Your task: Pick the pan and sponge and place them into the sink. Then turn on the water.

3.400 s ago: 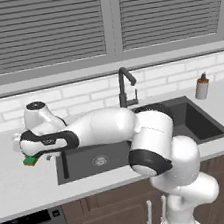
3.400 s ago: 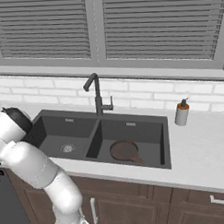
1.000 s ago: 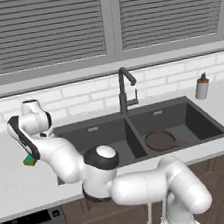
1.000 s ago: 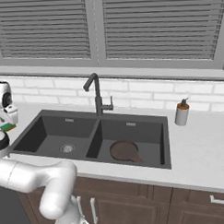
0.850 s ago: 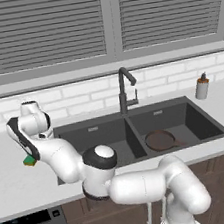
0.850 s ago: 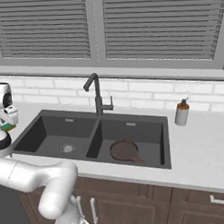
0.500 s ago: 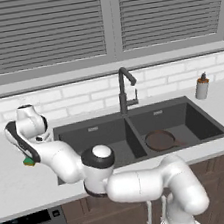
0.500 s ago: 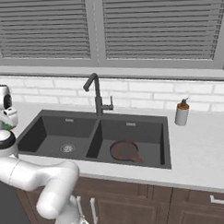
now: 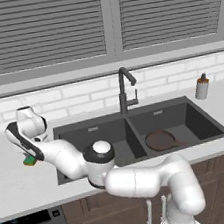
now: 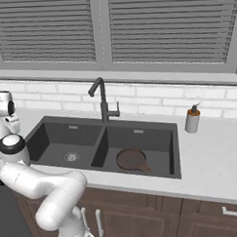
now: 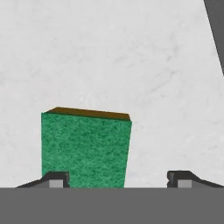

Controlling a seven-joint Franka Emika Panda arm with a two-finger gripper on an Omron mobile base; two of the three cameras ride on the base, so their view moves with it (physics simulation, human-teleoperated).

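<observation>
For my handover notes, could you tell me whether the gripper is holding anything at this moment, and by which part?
Nothing is held yet. The gripper stands open over the sponge on the counter, one fingertip at the sponge's edge, the other clear of it.

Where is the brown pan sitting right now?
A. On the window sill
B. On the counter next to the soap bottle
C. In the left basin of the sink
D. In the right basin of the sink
D. The pan lies flat on the floor of the right basin of the sink, to the right of the faucet.

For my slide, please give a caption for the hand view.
Open gripper above the green sponge on the pale counter.
</observation>
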